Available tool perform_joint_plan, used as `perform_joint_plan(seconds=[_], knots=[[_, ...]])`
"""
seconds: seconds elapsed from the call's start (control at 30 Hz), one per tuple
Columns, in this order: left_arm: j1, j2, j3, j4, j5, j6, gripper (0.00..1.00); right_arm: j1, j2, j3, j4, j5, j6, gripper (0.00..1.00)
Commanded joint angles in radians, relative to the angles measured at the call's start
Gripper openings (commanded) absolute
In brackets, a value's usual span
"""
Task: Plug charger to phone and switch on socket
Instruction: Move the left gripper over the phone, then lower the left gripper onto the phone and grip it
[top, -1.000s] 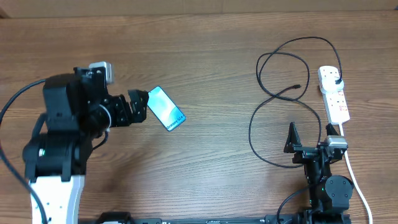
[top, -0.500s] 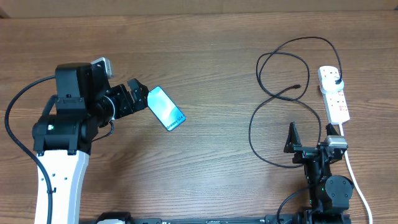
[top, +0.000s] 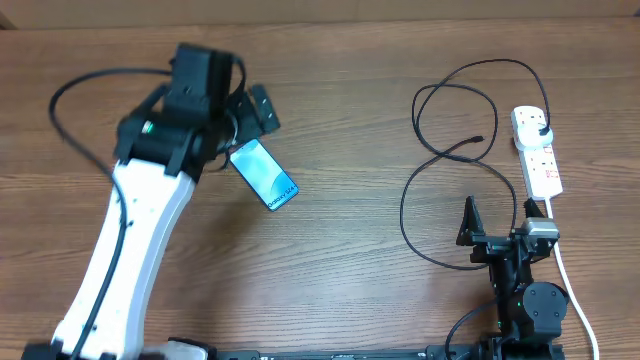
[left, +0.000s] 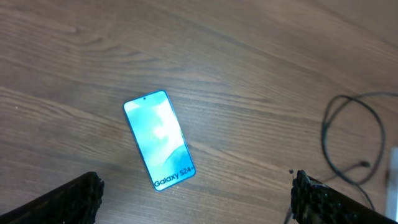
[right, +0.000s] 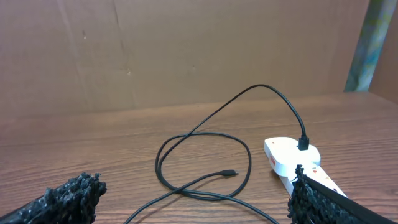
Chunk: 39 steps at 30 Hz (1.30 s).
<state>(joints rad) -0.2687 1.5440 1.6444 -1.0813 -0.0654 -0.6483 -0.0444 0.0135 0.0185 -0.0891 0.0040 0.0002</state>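
The phone (top: 264, 174) lies flat on the wooden table with its light blue screen up. It also shows in the left wrist view (left: 159, 139), with small text at its near end. My left gripper (top: 255, 115) is open and empty above the phone's far end, and its fingers (left: 196, 205) are spread wide apart. The charger's black cable (top: 450, 150) loops on the right, with its connector tip (top: 480, 138) free on the table (right: 229, 173). Its black plug (top: 541, 128) sits in the white socket (top: 537, 152). My right gripper (top: 497, 222) is open and empty, near the cable loops (right: 193, 202).
The socket's thick white cord (top: 570, 280) runs down toward the front edge beside the right arm base. A brown cardboard wall (right: 186, 50) stands behind the table. The socket (right: 292, 158) lies just ahead of my right finger.
My left arm has swung up and to the right, so its gripper now hovers over the phone's far end. The phone, the cable and the right arm have not moved.
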Motion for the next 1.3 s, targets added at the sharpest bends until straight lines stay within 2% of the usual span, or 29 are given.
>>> perform_joint_plan(seconds=[0.0,0.3,0.8,1.03,1.27], knots=[[-0.002,0.113,0.116,-0.046,-0.073,-0.077,1.0,-0.002,-0.011,-0.011,0.008,0.002,0.003,1.0],[-0.002,0.267,0.154,-0.072,-0.075,-0.101,1.0,-0.002,-0.011,-0.011,0.008,0.002,0.003,1.0],[0.0,0.3,0.151,-0.071,-0.087,-0.067,1.0,-0.002,-0.011,-0.011,0.008,0.003,0.003,1.0],[0.0,0.301,0.135,-0.079,-0.088,-0.212,1.0,-0.002,-0.011,-0.011,0.008,0.002,0.003,1.0],[0.003,0.328,0.105,-0.071,-0.099,-0.259,1.0,-0.002,-0.011,-0.011,0.008,0.002,0.003,1.0]])
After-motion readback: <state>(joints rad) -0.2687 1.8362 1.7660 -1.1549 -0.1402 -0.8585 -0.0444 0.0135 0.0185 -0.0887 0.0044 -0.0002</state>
